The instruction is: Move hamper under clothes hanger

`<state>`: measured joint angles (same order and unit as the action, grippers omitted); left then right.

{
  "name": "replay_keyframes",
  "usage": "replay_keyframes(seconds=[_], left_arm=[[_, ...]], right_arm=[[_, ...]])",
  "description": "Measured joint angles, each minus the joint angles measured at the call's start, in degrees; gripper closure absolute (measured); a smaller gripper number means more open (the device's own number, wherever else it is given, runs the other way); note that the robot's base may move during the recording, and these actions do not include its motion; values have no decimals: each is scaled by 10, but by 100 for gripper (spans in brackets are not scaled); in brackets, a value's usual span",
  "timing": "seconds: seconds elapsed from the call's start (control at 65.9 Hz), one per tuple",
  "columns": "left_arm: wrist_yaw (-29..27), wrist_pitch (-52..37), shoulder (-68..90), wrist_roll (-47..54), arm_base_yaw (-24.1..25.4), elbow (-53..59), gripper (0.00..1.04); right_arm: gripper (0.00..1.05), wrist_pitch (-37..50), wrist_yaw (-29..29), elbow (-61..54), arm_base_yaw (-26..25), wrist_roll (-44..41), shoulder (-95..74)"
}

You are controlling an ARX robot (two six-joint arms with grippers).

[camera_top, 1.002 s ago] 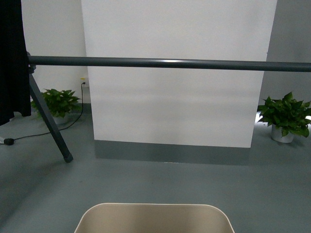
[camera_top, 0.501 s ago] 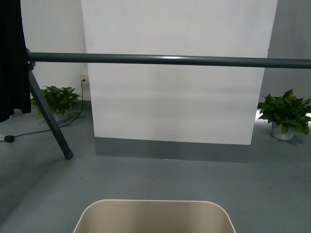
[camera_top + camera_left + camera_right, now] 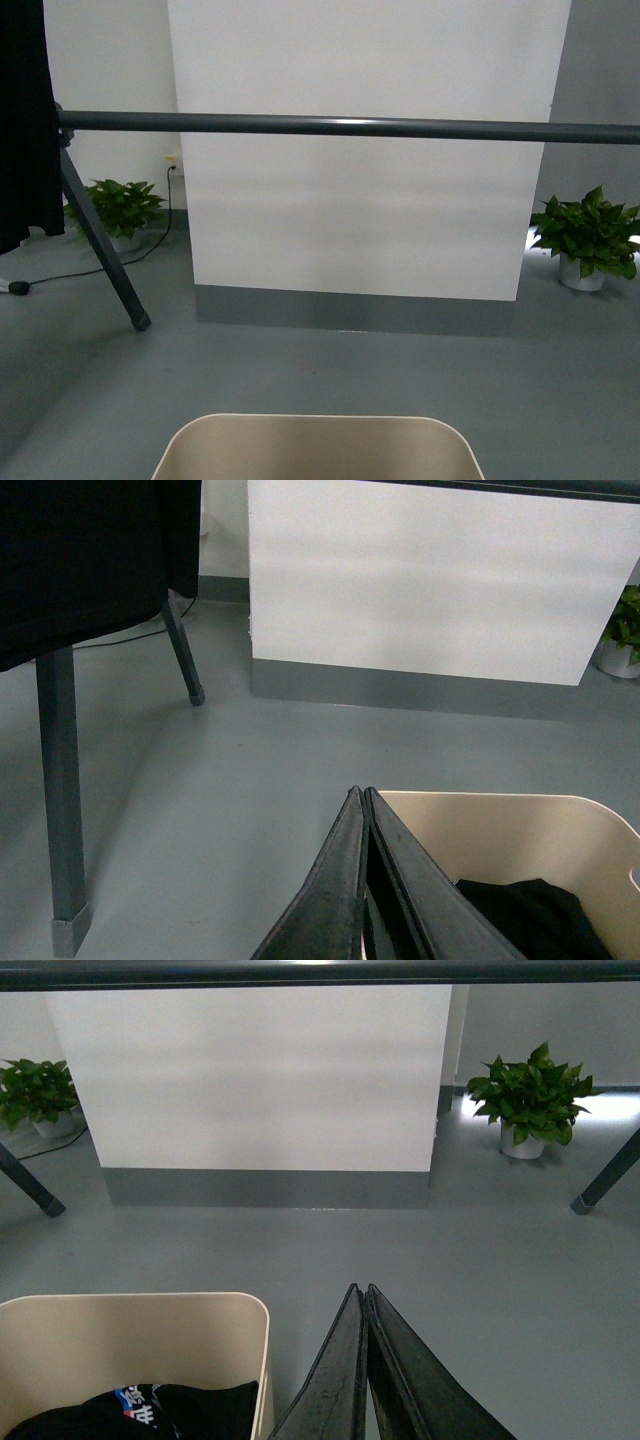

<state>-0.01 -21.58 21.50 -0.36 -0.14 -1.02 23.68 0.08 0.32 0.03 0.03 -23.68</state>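
The left gripper point(image 3: 362, 798) is seen clenched, its two dark fingers pressed together with nothing between them. The right gripper point(image 3: 358, 1293) is likewise clenched on nothing. The cream hamper point(image 3: 318, 450) is set on the grey floor point(image 3: 330, 375) between the two grippers, its rim just beside each of them. A black garment point(image 3: 140, 1412) is seen lying inside it. The clothes hanger point(image 3: 340, 126) stands beyond the grippers, its horizontal bar crossing above and ahead of the hamper, with one splayed leg point(image 3: 100, 250) planted on the floor. A black cloth point(image 3: 25, 120) is hung at the bar's end. Two potted plants point(image 3: 590, 240) are placed by the wall.
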Motion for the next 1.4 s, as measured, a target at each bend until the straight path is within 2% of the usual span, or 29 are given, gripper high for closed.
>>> replay_keyframes(seconds=[0.683,0.774,0.804,0.865,0.926,1.396], left_arm=[[0,117,-118,0,0,0,101],[0,196,-178,0,0,0,101],[0,208,-196,0,0,0,101],[0,212,-209,0,0,0,101],[0,214,-210,0,0,0,101],[0,215,-212,0,0,0,101]], right_arm=[[103,-125,0,0,0,0,127],[103,-138,0,0,0,0,140],[103,-166,0,0,0,0,162],[103,-219,-2,0,0,0,200],[103,-233,-2,0,0,0,226],[103,-236,-2,0,0,0,234]])
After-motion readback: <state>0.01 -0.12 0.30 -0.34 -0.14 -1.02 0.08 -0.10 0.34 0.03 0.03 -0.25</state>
